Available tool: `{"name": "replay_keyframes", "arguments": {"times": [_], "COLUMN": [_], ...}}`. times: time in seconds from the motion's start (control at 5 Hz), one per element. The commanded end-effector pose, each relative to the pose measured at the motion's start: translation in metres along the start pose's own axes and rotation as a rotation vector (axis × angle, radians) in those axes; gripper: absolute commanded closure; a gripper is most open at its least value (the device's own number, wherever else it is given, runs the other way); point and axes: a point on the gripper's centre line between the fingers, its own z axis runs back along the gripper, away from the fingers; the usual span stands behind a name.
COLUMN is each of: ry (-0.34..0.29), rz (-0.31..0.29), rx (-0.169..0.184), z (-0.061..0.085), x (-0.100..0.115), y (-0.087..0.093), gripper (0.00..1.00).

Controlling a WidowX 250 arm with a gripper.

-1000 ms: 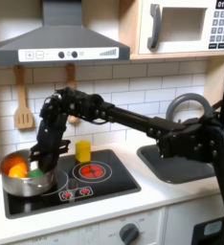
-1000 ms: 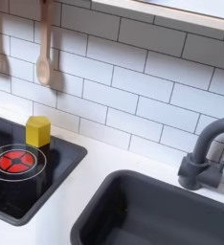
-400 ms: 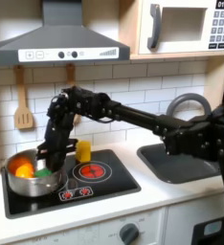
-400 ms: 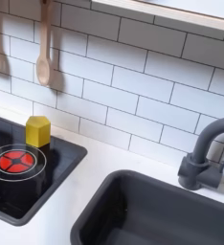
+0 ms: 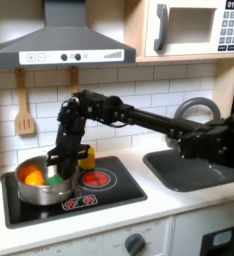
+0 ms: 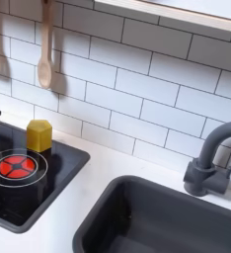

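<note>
The round silver metal pot point(image 5: 39, 187) sits on the black stovetop point(image 5: 109, 195) directly under the black gripper point(image 5: 57, 168), holding 1 orange item point(image 5: 32, 177) and 1 green item point(image 5: 55, 181). The gripper reaches down at the pot's rim; whether its jaws are apart or together cannot be told. Just to its right in the first exterior view stands a yellow block point(image 5: 86, 157), beside the red burner point(image 5: 96, 180).

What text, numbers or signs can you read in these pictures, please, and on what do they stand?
"01:30" on the microwave display, in the first exterior view.
The microwave keypad marks are too small to read.
The marks by the hood knobs are too blurred to read.
The marks at the stove front edge are blurred symbols, unreadable.
Nothing readable in the second exterior view.
</note>
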Motion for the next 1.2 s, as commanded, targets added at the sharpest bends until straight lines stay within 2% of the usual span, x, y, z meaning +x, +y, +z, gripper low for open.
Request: {"name": "replay_keyframes", "arguments": {"times": [0.0,0.2,0.4,0.6,0.8,1.0], "ry": [0.004,0.005,0.008,-0.010,-0.041,-0.037], "rz": [-0.042,-0.046,-0.065,-0.059,-0.011,-0.004], "rx": [-0.019,-0.026,-0.034,-0.024,-0.011,-0.021], "z": [0.002,0.004,0.004,0.009,0.020,0.020], "x": [-0.006,-0.009,-0.011,-0.011,-0.006,-0.008], "y": [-0.012,-0.011,-0.018,-0.016,-0.011,-0.013], "gripper": [1.00,1.00,1.00,1.00,1.00,0.00]}}
